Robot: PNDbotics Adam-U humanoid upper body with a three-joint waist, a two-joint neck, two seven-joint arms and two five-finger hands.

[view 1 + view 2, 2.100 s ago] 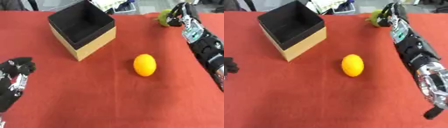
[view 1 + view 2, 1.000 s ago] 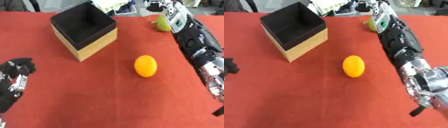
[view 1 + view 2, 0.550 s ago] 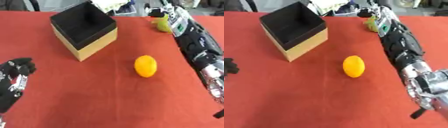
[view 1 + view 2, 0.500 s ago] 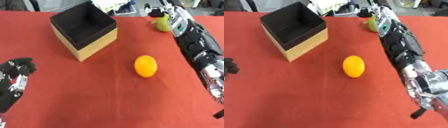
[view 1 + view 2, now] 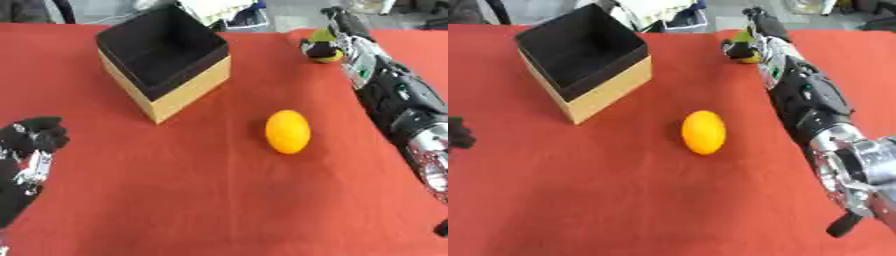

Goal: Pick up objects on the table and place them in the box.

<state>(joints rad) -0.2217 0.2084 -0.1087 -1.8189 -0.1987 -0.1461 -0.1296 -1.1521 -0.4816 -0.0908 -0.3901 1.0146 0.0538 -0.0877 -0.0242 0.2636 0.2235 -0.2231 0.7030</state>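
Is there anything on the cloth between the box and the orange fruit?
Nothing: only bare red cloth lies between the box and the orange fruit, clearest in the left eye view.

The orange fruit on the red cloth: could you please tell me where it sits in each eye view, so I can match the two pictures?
Left eye view: the orange fruit lies right of centre, about mid-height.
Right eye view: it lies just right of centre, about mid-height, further left than in the other view.
Shared landmark: the open box, up and to the left of the fruit in both views.
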